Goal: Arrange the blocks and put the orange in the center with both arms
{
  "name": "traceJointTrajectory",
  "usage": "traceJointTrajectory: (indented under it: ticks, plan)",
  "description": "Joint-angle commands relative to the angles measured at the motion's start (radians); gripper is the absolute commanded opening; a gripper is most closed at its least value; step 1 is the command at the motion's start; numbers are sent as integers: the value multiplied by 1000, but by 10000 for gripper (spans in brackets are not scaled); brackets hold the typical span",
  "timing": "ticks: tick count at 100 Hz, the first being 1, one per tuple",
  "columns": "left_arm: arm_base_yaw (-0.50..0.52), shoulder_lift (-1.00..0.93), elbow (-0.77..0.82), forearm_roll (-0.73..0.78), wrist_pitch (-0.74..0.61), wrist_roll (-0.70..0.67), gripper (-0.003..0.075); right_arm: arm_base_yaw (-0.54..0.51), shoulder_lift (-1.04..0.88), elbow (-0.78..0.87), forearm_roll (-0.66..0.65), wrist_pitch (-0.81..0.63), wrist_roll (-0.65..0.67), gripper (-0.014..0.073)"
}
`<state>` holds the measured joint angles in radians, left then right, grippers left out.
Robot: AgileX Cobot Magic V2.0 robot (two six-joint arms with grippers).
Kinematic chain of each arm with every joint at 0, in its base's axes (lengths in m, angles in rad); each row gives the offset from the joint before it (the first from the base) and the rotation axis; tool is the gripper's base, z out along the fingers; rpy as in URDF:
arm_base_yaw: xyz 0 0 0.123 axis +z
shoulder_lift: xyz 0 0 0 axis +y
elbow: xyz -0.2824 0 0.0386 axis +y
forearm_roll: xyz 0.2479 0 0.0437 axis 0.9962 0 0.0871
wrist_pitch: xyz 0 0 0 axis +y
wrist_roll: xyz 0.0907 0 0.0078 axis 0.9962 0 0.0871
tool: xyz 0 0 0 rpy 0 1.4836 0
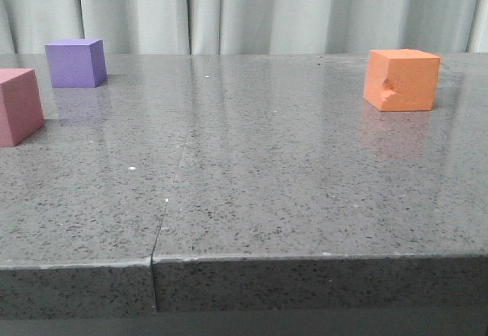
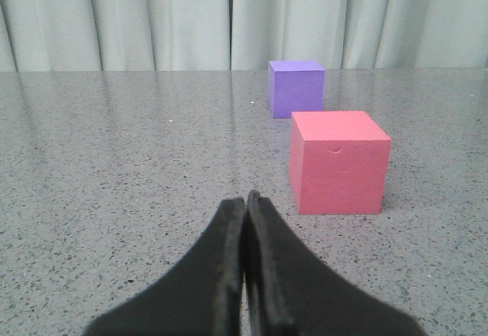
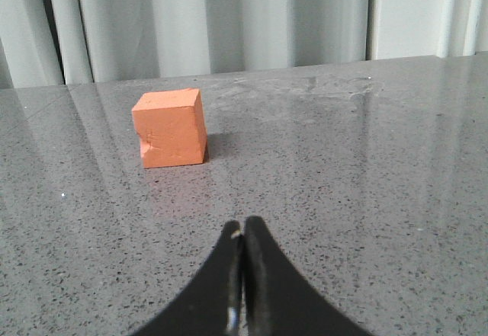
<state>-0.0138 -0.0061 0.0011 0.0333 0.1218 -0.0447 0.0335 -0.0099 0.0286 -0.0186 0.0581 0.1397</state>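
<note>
The orange cube [image 1: 401, 79], with a dent in its front face, sits at the far right of the grey table. The purple cube [image 1: 75, 62] sits at the far left, the pink cube [image 1: 18, 106] nearer at the left edge of the front view. Neither gripper shows in the front view. My left gripper [image 2: 245, 199] is shut and empty, low over the table, short of the pink cube [image 2: 338, 162] with the purple cube [image 2: 296, 88] behind it. My right gripper [image 3: 243, 225] is shut and empty, well short of the orange cube [image 3: 170, 127].
A grey speckled stone table [image 1: 252, 184] with a seam [image 1: 169, 199] running from its front edge to the back. A pale curtain [image 1: 244, 8] hangs behind the table's far edge.
</note>
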Motion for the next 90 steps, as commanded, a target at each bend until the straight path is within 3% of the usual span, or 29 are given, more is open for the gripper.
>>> traceJointTrajectory:
  ticks: [1,90]
  plan:
    - [4,-28,40,-6,-88,-7,-20,-7,-23,-18,-8,-73,-10,15]
    - [4,-28,40,-6,-88,-7,-20,-7,-23,-28,-9,-91,-10,15]
